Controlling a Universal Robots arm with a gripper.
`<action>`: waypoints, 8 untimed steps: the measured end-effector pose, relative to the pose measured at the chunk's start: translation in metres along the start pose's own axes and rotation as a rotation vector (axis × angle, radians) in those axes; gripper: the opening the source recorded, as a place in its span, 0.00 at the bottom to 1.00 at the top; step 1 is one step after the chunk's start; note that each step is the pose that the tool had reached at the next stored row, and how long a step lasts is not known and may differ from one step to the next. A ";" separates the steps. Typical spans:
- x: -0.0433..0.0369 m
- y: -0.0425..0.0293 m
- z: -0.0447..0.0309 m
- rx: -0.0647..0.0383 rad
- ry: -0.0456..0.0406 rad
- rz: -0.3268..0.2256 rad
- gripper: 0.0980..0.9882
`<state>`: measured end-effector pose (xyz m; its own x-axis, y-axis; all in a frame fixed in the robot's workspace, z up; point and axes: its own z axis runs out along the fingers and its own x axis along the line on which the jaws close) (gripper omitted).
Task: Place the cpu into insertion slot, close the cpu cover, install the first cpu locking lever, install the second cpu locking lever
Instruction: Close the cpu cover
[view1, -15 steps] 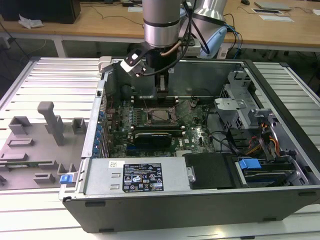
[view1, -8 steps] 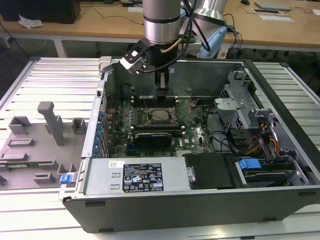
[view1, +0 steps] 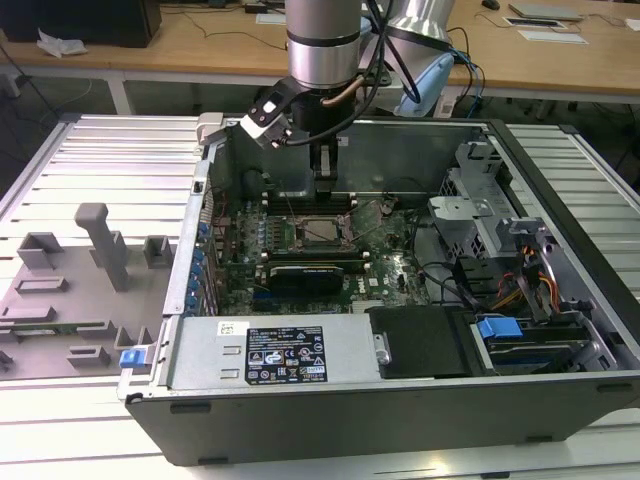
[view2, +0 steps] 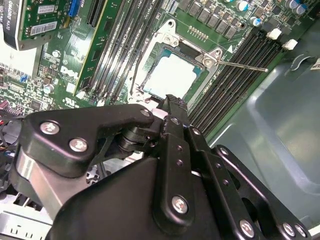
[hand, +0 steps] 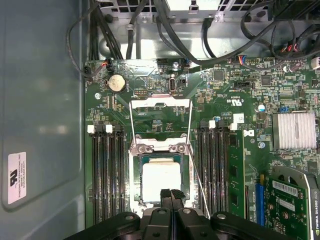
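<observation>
First wrist view: gripper (hand: 171, 194) fingers (hand: 164, 196) are pressed together with nothing between them. Tips sit at the edge of the cpu (hand: 161, 182); can't tell if they touch it. The cpu lies flat in the insertion slot (hand: 134, 180) on the motherboard (hand: 150, 85). Exterior view: gripper reaches straight down into the open computer case (view1: 400, 425), over the slot.

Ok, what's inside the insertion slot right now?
The cpu sits in the insertion slot, silvery top up. The shut claw hangs over one edge of the slot and hides that edge. Whatever lies under the chip is covered too.
</observation>
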<state>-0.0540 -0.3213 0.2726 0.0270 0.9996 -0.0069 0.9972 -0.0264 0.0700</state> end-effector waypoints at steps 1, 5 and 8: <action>0.0001 0.0010 0.0001 0.000 0.0001 0.000 0.01; 0.0009 0.0322 0.0023 0.008 -0.0002 0.000 0.01; 0.0012 0.0462 0.0033 0.013 -0.0002 0.000 0.01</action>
<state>-0.0077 -0.3213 0.2725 0.0269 0.9996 -0.0072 0.9980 -0.0264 0.0572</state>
